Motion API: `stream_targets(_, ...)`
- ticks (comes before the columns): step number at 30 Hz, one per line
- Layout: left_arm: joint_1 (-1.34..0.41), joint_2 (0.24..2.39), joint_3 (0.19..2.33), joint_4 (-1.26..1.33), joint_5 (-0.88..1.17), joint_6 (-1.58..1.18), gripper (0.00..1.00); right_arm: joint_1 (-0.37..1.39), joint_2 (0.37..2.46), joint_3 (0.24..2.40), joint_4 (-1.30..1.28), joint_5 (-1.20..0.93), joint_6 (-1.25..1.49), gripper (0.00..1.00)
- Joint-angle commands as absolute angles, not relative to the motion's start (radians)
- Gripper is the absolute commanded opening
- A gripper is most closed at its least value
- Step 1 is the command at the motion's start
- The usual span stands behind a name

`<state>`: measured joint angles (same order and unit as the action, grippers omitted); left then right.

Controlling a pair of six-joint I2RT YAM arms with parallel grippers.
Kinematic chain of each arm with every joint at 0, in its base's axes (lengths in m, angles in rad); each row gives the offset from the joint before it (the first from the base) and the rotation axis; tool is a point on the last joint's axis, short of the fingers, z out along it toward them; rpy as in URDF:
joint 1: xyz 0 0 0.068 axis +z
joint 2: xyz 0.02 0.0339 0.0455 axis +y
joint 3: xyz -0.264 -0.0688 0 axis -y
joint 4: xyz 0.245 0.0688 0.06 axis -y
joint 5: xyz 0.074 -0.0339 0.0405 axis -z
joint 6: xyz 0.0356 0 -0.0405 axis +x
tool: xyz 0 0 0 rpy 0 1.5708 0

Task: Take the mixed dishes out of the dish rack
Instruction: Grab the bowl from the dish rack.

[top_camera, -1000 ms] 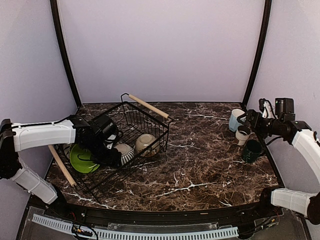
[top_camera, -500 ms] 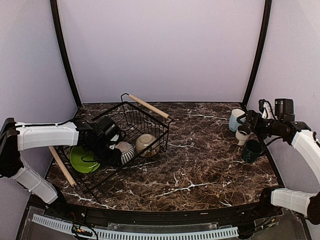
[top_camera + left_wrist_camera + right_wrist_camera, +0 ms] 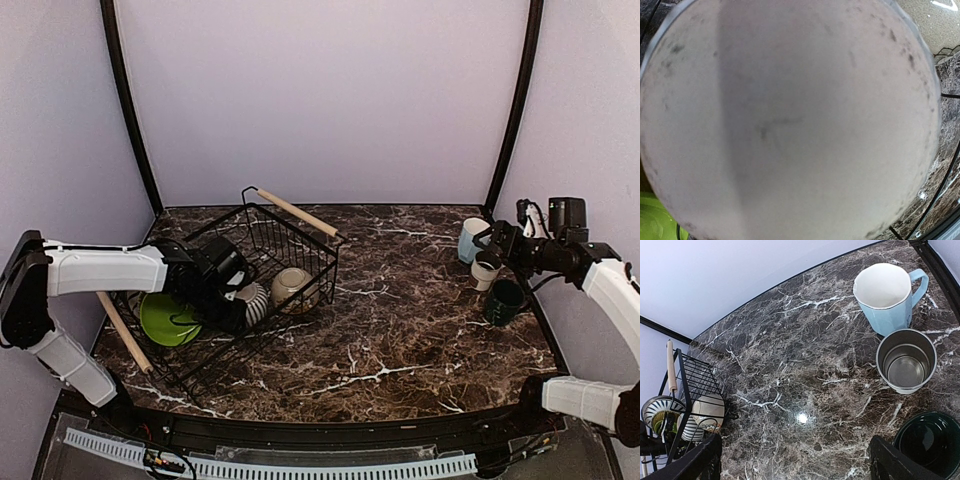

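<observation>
Left claw (image 3: 233,300) sits inside the black wire dish rack (image 3: 270,238), pressed close to the black-and-white radial-striped bowl (image 3: 256,300) — whether it grips, I cannot tell. Right claw (image 3: 795,442) hangs wide open over the marble counter (image 3: 805,365) — 1 light blue cup (image 3: 887,295) nearby.

Soft even light, glare on marble table (image 3: 801,418), left wrist view blurred
</observation>
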<state>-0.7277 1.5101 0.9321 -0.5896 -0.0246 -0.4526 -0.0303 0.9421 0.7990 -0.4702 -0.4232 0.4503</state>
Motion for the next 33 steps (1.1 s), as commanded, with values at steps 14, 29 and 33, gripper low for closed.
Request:
stream_targets(14,-0.734,1.495,0.922,-0.574,-0.067,-0.436,0.05,-0.006,0.952,0.834,-0.463,-0.404,0.460,0.99)
stream_targets(29,-0.734,1.363,1.031,-0.618,-0.101,-0.421,0.01,0.033,0.949,0.871,-0.483,-0.398,0.439,0.99)
stream_targets(33,-0.735,1.319,1.072,-0.615,-0.107,-0.407,0.01,0.045,0.948,0.867,-0.483,-0.399,0.440,0.99)
